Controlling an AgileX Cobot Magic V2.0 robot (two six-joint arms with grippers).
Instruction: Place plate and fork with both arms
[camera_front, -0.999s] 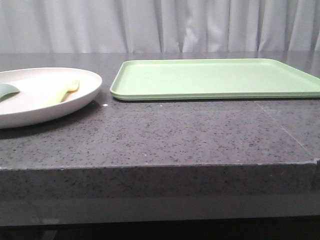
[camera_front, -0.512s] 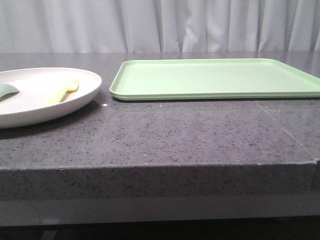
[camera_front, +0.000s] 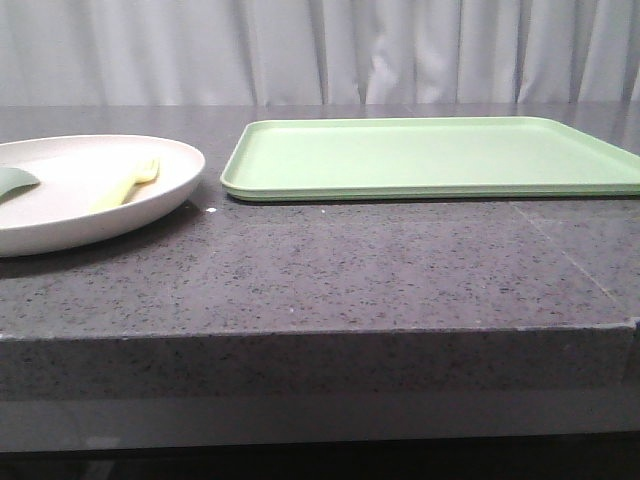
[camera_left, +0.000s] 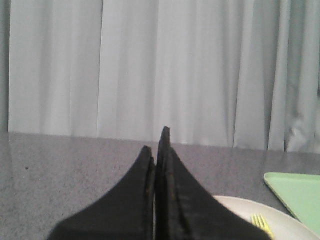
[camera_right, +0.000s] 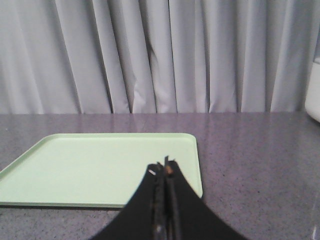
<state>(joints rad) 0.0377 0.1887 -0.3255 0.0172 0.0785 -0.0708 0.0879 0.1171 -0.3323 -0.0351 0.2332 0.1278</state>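
No lettering or brand mark shows anywhere on the dishes, the tray or the fingers. The work surface is a dark grey speckled stone counter (camera_front: 330, 270) with a thick squared front edge, and behind it pale grey curtains (camera_front: 330, 50) hang in soft vertical folds across the whole back of the room.

On the left of the counter sits the plate (camera_front: 170, 185), a round, shallow, cream-white dish with a raised rim and a matte plastic look, its left part cut off by the edge of the front view. The fork (camera_front: 128, 184), slim and pale yellow, lies inside the plate with its tines pointing away toward the curtains. A small sage-green curved piece (camera_front: 15, 181) also rests in the plate at the far left edge. Just beside the plate, to its right and apart from it, lies a flat rectangular light green tray (camera_front: 430, 157) with rounded corners and a low lip.

The left gripper (camera_left: 156, 142) has its black angular fingers pressed together, holding nothing, with the plate and fork visible past it. The right gripper (camera_right: 164, 167) is likewise closed and empty, pointed over the tray's near corner.
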